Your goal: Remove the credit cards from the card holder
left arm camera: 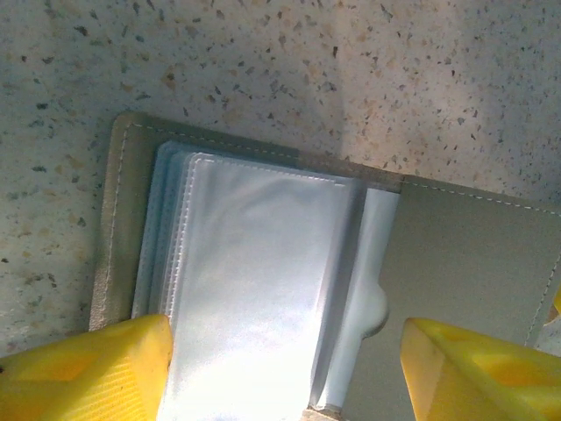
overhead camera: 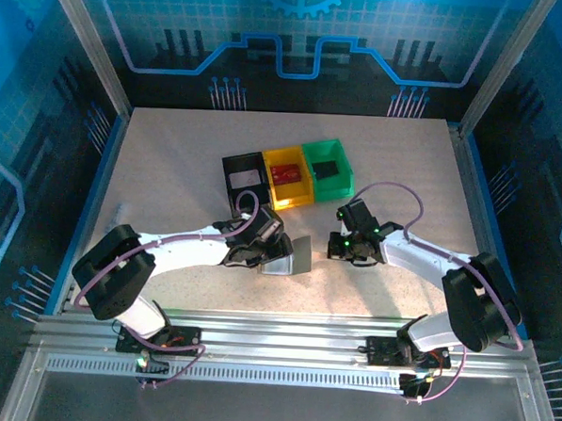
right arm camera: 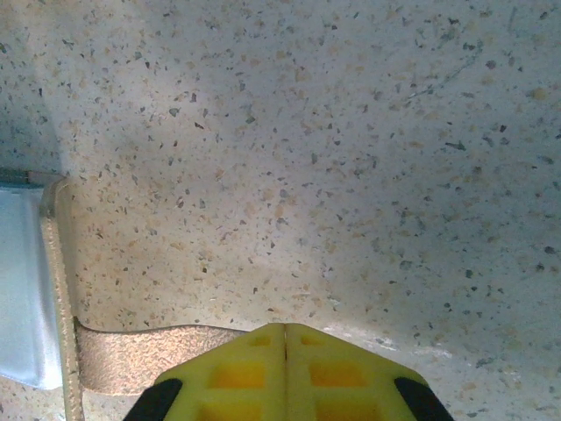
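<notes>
Speckled table bears the glossy-sleeved grey card holder; left claw released, right claw clenched

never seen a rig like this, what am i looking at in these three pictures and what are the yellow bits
These are two robot arms bolted at the near edge of a speckled table. The wide picture looks down from above and behind them. The other two come from a camera on each wrist, and the yellow shapes are that arm's own fingers. The left gripper stands open over a small grey folding card holder, which lies open showing its clear plastic sleeves. The right gripper is shut, just right of the holder. Further back sit a black plastic bin, a yellow bin with what looks like a reddish card in it, and a green bin. Neither gripper holds anything.
</notes>
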Available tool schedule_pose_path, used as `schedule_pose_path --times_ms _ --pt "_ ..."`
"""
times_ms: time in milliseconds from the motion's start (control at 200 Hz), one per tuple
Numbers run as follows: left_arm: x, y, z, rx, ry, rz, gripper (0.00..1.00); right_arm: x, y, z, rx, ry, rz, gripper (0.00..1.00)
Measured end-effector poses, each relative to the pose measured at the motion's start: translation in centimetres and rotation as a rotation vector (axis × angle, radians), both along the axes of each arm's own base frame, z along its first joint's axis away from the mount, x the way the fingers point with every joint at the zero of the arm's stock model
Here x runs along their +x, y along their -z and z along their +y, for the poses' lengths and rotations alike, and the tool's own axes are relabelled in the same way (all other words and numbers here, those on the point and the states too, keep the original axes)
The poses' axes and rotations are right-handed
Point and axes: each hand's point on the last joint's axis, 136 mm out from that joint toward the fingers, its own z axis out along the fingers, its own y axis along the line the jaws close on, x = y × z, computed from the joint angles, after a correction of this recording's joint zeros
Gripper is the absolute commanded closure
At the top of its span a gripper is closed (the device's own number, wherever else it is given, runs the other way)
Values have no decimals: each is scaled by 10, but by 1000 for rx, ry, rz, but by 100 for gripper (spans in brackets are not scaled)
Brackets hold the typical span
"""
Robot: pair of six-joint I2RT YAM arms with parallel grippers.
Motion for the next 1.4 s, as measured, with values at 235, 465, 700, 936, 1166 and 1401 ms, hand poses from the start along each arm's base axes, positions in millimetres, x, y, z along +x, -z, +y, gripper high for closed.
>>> schedule_pose_path --times_ms 235,465,700,936,1166,1401 --pt "-2 2 2 23 29 -4 30 0 0 -1 3 3 1 100" --pt "-2 5 4 43 47 -7 30 0 1 0 6 2 0 100" --pt "-1 11 3 57 49 5 30 0 1 0 8 2 -2 100" --pt "-1 11 2 55 51 4 30 -2 3 3 27 -8 4 100" --pt "-4 9 -3 44 67 3 31 -2 4 4 35 -10 -1 100" --pt "-6 5 -13 10 87 -5 35 -3 5 5 41 -13 2 100"
